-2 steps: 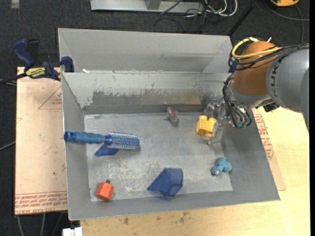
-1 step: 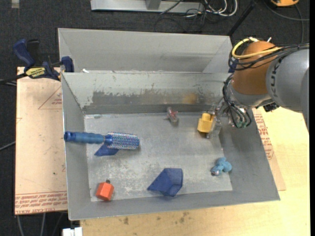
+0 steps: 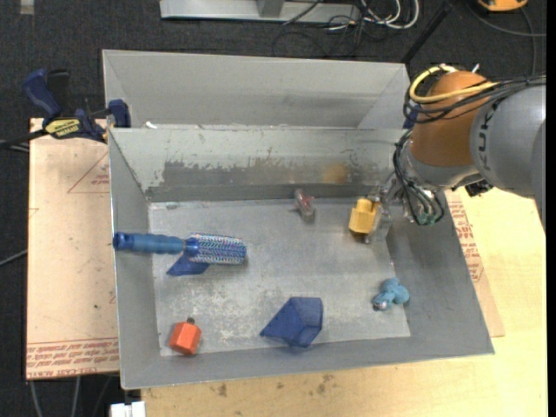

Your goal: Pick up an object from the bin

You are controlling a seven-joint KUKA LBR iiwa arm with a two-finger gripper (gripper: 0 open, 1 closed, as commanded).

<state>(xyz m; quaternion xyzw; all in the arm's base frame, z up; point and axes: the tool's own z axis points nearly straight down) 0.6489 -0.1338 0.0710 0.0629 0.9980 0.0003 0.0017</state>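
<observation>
the grey arm [image 3: 519, 137] runs off the right edge, its upper links cut from view. below its orange wrist cover [image 3: 443, 115] the gripper [image 3: 382, 217] is a dark knot of metal and cables, too blurred to read. whether it touches the yellow block-like thing [image 3: 363, 217] just beside it, near the right wall of the bin [image 3: 430, 268], cannot be told. a small reddish-grey thing [image 3: 304, 204] near the back wall is too small to name. the light blue thing [image 3: 391, 294] toward the front right is likewise unclear in kind. the blue hairbrush [image 3: 187, 247] covers part of a dark blue scrap [image 3: 184, 267].
</observation>
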